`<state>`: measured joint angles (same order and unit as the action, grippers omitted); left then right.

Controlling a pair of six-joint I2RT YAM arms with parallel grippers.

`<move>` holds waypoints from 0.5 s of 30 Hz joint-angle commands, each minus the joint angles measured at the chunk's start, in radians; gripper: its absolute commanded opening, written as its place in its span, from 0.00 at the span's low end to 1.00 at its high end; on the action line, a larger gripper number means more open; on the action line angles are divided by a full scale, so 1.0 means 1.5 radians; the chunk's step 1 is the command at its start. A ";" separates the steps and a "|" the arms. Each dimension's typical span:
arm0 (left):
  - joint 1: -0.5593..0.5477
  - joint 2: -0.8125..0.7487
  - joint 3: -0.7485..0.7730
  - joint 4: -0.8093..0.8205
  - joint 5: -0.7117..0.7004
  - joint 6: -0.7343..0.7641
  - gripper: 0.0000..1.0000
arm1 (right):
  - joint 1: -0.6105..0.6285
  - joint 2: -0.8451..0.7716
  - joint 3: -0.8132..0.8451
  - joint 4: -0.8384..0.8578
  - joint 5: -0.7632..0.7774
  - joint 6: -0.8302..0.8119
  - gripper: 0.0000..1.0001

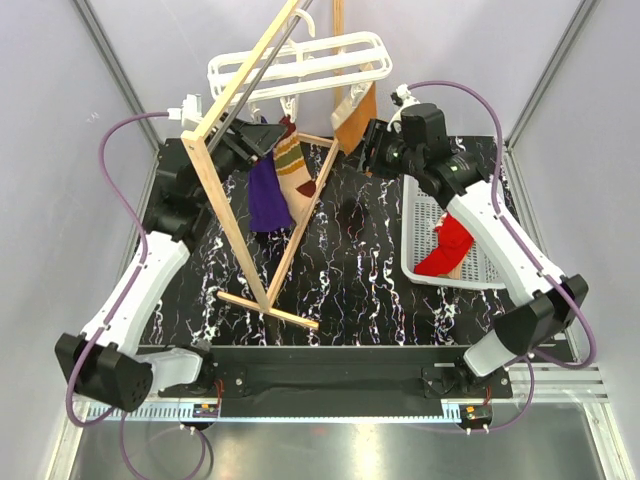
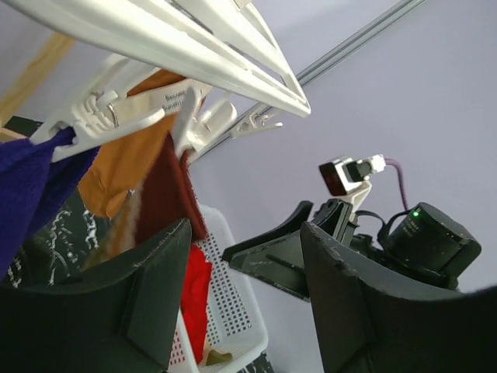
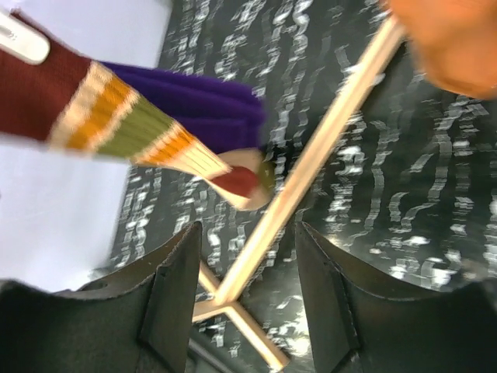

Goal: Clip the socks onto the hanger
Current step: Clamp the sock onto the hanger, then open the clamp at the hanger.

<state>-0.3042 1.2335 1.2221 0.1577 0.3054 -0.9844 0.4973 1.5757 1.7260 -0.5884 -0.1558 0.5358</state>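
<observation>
The white hanger (image 1: pixel 300 60) lies flat at the top of the wooden stand (image 1: pixel 228 215). Its long axis runs left to right, and its hook is at the far side. Three socks hang below it with their toes down. A purple sock (image 1: pixel 266 195) and a striped sock (image 1: pixel 293 170) hang under the left half, and an orange sock (image 1: pixel 357 115) hangs under the right end. A red sock (image 1: pixel 445 250) lies in the white basket (image 1: pixel 425 210) on the right of the black marbled surface (image 1: pixel 370 270).

The left gripper (image 1: pixel 240 140) is beside the purple sock and the right gripper (image 1: pixel 372 148) is beside the orange one. The fingers of both are spread apart and hold nothing.

From above, the stand's slanted leg crosses the hanger's left half and partly hides the left fingers. The pegs are small but can be made out there. A peg (image 2: pixel 109 116) pinching the purple sock shows in the left wrist view.
</observation>
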 commanded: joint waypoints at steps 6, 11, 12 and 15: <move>0.002 -0.029 0.048 -0.136 -0.034 0.045 0.62 | -0.059 -0.060 0.020 -0.031 0.093 -0.097 0.59; -0.007 -0.025 0.058 -0.119 0.025 0.025 0.47 | -0.120 -0.066 0.008 0.096 0.023 -0.120 0.74; -0.014 -0.022 0.060 -0.107 0.032 0.024 0.46 | -0.122 -0.064 0.000 0.120 0.018 -0.134 0.77; -0.055 -0.009 0.073 -0.091 0.024 0.042 0.47 | -0.124 -0.045 0.012 0.184 0.008 -0.182 0.80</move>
<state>-0.3363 1.2053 1.2709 -0.0349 0.3061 -0.9417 0.3061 1.5143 1.7229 -0.4839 -0.0994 0.3630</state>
